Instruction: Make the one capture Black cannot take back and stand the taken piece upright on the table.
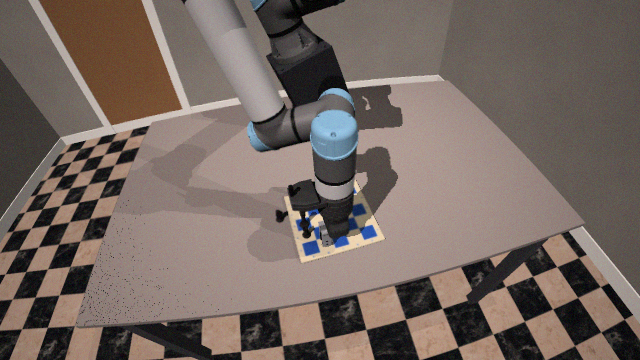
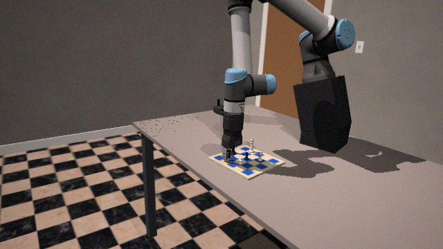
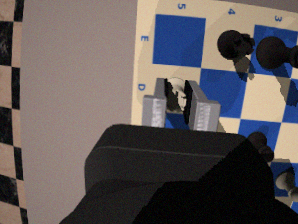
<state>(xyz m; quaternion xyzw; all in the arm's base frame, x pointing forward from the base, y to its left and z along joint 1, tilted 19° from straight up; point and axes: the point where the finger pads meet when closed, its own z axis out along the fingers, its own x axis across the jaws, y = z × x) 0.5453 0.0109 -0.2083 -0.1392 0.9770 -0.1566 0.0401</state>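
My gripper (image 1: pixel 326 237) (image 2: pixel 226 156) (image 3: pixel 175 93) is shut on a white piece (image 3: pixel 177 94), apparently the knight, low over square D5 of the board (image 1: pixel 330 251) (image 2: pixel 249 178) (image 3: pixel 142 65). Its base is hidden, so contact with the board cannot be told. A black piece (image 3: pixel 234 45) stands on E4 and a taller black piece (image 3: pixel 271 52) beside it on E3. A black pawn (image 2: pixel 246 156) (image 3: pixel 257 142) stands near C3. A tall white piece (image 2: pixel 252 145) and a small white piece (image 2: pixel 260 155) stand farther back. A black piece (image 1: pixel 280 216) is on the table beside the board.
The two black pieces on E4 and E3 are close to the fingers on the E side. The table's front edge (image 1: pixel 350 296) lies beyond the rank 5 side. The arm and its shadow cover part of the board in the top view.
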